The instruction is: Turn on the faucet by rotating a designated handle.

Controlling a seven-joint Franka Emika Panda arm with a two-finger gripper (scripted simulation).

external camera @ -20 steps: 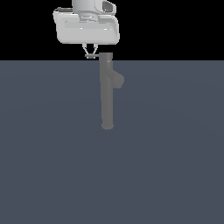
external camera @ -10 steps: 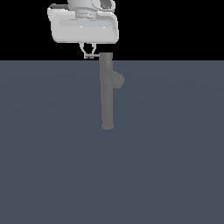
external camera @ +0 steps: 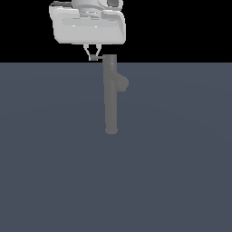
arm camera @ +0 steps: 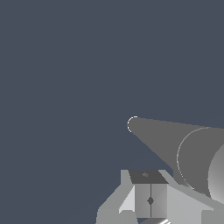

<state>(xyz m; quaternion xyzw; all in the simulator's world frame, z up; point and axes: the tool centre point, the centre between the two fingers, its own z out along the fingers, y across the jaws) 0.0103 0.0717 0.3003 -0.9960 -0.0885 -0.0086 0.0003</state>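
**Hovering beside the faucet's cap, fingers drawn together**

Hanging at the top of the exterior view, the white boxy gripper (external camera: 94,57) sat just off the upper end of the faucet (external camera: 110,99), on the exterior view's left of it. Its two thin fingers (external camera: 89,52) slanted inward and met at a small dark tip, level with the column's top and just beside it; whether that tip touched the column could not be told.

The faucet stood as a plain dull-grey column on the slate-blue floor (external camera: 181,172), its stubby spout (external camera: 121,83) branching off toward the exterior view's right near the upper end.

From the wrist view the finger pads (arm camera: 143,200) appeared pressed together with only a thin seam between them, so the jaws were clenched, and nothing could be seen held in them. The faucet (arm camera: 175,144) ran close alongside them as a broad grey cylinder. The handle could not be made out in either view.
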